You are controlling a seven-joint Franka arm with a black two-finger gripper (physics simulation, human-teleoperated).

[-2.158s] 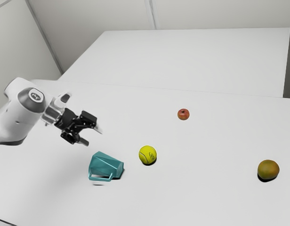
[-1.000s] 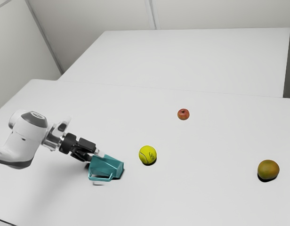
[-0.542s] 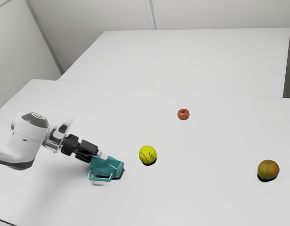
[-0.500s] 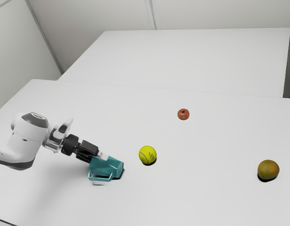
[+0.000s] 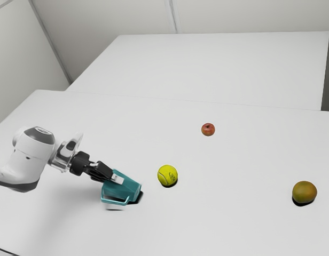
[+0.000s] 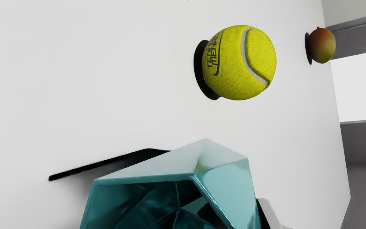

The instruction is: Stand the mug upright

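The teal mug (image 5: 130, 191) lies on its side on the white table (image 5: 228, 213), its mouth toward the arm and its handle toward the exterior view's bottom. At the mouth, my gripper (image 5: 116, 180) is shut on the mug's wall. In the wrist view the faceted mug (image 6: 226, 187) shows its open, dark inside. My gripper (image 6: 245, 223) has one finger against the wall's outer face there; the other, inside the mouth, is mostly hidden.
A tennis ball (image 5: 167, 175) sits close beyond the mug, toward the exterior view's right. Farther off are a red apple (image 5: 208, 129) and a green-brown mango (image 5: 304, 192). The ball (image 6: 240, 62) and the mango (image 6: 322, 45) also appear in the wrist view.
From above the table my hand came down to the mug's mouth. Since half a second ago the fingers have closed together, and the mug has shifted and turned slightly.
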